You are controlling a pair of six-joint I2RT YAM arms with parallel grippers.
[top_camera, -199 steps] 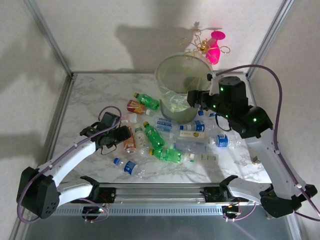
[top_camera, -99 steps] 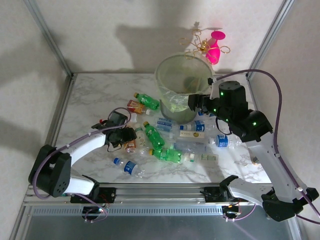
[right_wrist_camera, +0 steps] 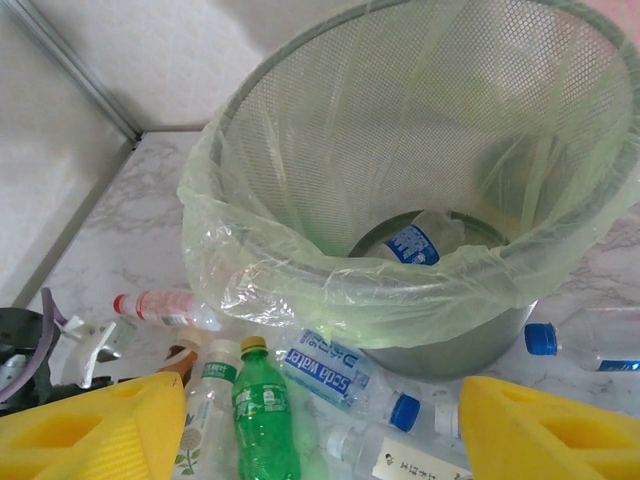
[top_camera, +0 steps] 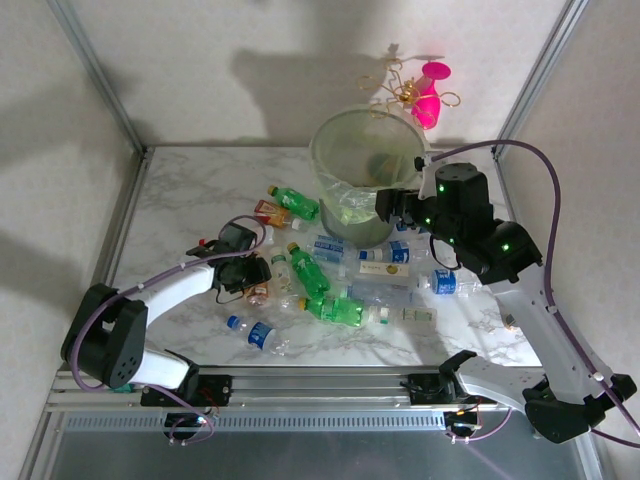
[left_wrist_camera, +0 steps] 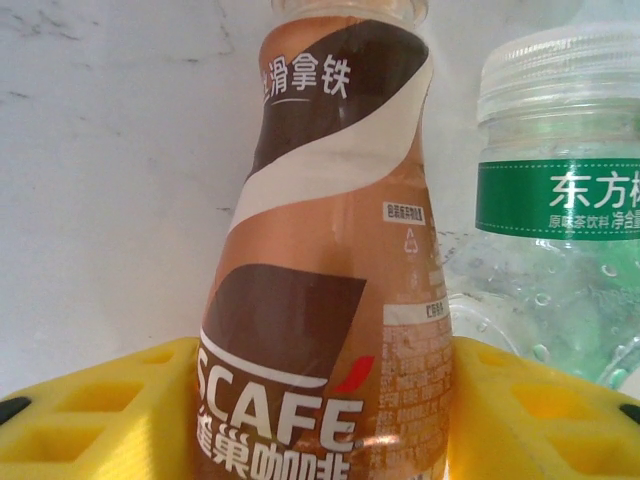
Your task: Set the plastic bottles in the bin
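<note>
From above, one bin (top_camera: pixel 340 150) stands mouth-up at the back of the marble surface (top_camera: pixel 190 190). Some fourteen plastic bottles (top_camera: pixel 340 310) lie flat before it, pointing every which way. The left claw (top_camera: pixel 252 272) is down on a brown bottle (top_camera: pixel 259 293), and the right claw (top_camera: pixel 385 205) hangs beside the bin.

At the left wrist, the yellow pads (left_wrist_camera: pixel 100 420) press both sides of that brown bottle, its neck pointing away.

At the right wrist, the claw gapes wide and holds nothing. One blue-labelled bottle (right_wrist_camera: pixel 412 243) lies inside the bin.
</note>
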